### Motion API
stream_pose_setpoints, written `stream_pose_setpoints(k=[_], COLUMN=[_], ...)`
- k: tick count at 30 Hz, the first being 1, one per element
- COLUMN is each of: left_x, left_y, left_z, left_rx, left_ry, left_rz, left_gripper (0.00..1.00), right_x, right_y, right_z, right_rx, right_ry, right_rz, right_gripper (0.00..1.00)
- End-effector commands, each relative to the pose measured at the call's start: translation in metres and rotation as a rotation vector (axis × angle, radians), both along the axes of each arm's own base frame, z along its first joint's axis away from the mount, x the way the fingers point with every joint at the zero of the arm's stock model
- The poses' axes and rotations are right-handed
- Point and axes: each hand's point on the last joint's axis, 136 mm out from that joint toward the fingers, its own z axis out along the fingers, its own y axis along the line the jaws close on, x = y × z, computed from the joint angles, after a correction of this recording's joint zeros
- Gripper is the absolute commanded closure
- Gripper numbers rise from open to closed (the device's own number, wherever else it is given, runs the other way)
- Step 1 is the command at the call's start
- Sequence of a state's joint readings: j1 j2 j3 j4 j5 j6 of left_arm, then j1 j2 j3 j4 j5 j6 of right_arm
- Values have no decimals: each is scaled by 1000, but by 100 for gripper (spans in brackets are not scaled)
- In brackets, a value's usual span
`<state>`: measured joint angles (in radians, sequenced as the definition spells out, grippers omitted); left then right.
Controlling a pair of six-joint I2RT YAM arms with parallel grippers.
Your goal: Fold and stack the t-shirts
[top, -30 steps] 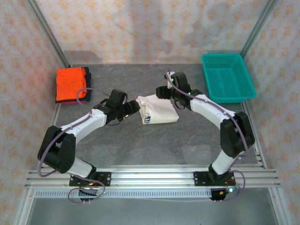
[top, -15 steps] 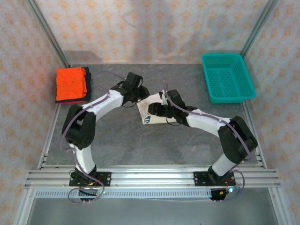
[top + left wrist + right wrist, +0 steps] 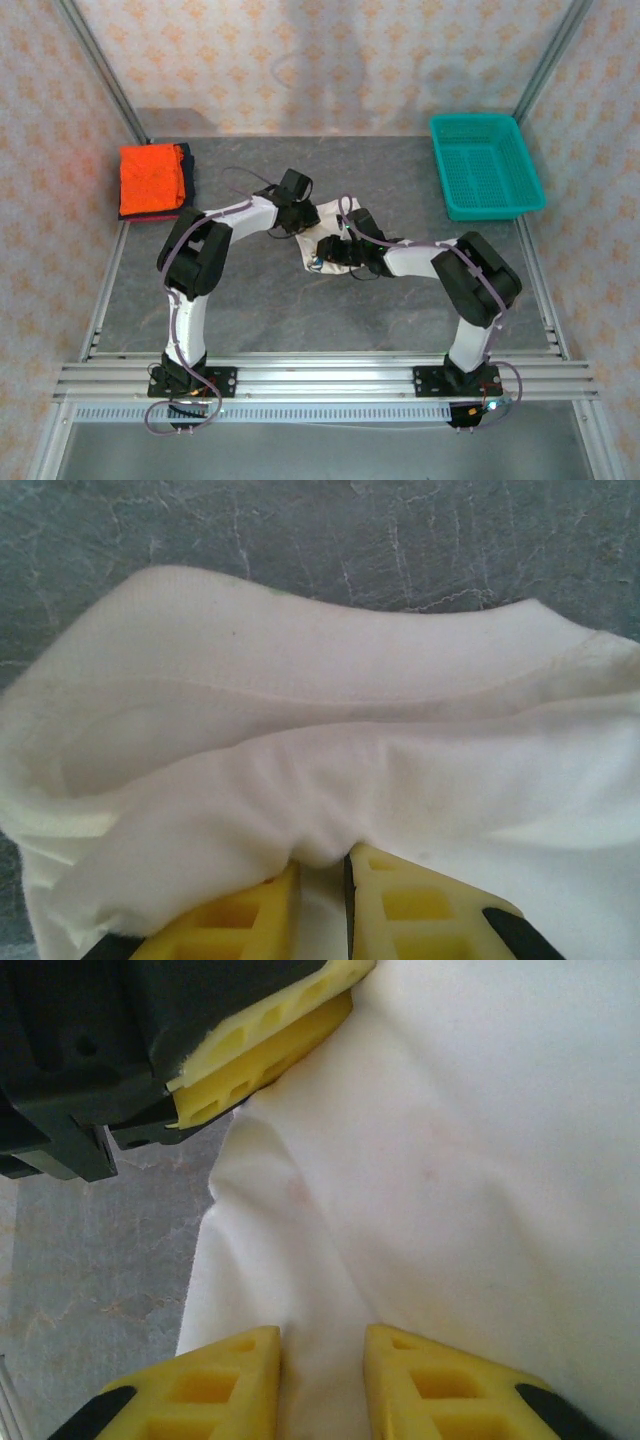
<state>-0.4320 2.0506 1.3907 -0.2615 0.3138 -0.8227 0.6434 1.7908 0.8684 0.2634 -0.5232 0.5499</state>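
Observation:
A folded white t-shirt (image 3: 323,218) lies mid-table, and both grippers meet on it. My left gripper (image 3: 303,222) grips its far-left part; in the left wrist view its yellow fingers (image 3: 400,905) pinch a bunched fold of the white cloth (image 3: 300,730). My right gripper (image 3: 331,250) is at the near side; its fingers (image 3: 235,1380) stand part open over the white cloth (image 3: 450,1160). The left gripper's fingers (image 3: 270,1045) appear at the top of the right wrist view. A folded orange t-shirt (image 3: 150,177) lies on a navy one (image 3: 186,172) at the far left.
A teal mesh basket (image 3: 470,121) stands at the far right corner. Metal frame posts and patterned walls ring the grey table (image 3: 300,320). The two arms arch inward, close together over the middle.
Both arms swung inward onto the white t-shirt. The left jaws closed on its cloth, the right jaws only narrowed, and the shirt has bunched up smaller under them.

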Motion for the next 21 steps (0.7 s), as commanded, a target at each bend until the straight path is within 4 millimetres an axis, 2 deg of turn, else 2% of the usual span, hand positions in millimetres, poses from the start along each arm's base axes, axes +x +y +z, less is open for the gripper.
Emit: stream_pose_setpoints(k=[1, 4, 6, 8, 11, 13, 16, 18, 21], left_x=[-10, -9, -8, -7, -6, -5, -4, -4, -2], left_y=[9, 10, 8, 5, 3, 1, 0, 0, -1], left_z=[-29, -29, -27, -24, -22, -21, -23, -25, -29], left_rx=[24, 27, 22, 13, 12, 11, 15, 17, 24], left_ry=[67, 67, 61, 51, 49, 47, 51, 56, 66], left_rz=[21, 14, 5, -7, -20, -25, -31, -34, -42], left_gripper=[81, 80, 80, 77, 76, 76, 77, 78, 80], right_x=[-37, -37, -31, -20, 5, 26, 54, 69, 88], right_y=[-12, -9, -9, -15, -33, -53, -83, -95, -110], right_z=[-42, -13, 14, 41, 70, 78, 72, 68, 51], right_rx=[-100, -71, -58, -64, -45, -46, -107, -150, -201], right_ry=[147, 71, -5, -85, -152, -161, -141, -132, -85], right_rz=[42, 80, 87, 52, -37, -123, -209, -236, -261], right_gripper=[72, 69, 58, 43, 36, 37, 42, 47, 63])
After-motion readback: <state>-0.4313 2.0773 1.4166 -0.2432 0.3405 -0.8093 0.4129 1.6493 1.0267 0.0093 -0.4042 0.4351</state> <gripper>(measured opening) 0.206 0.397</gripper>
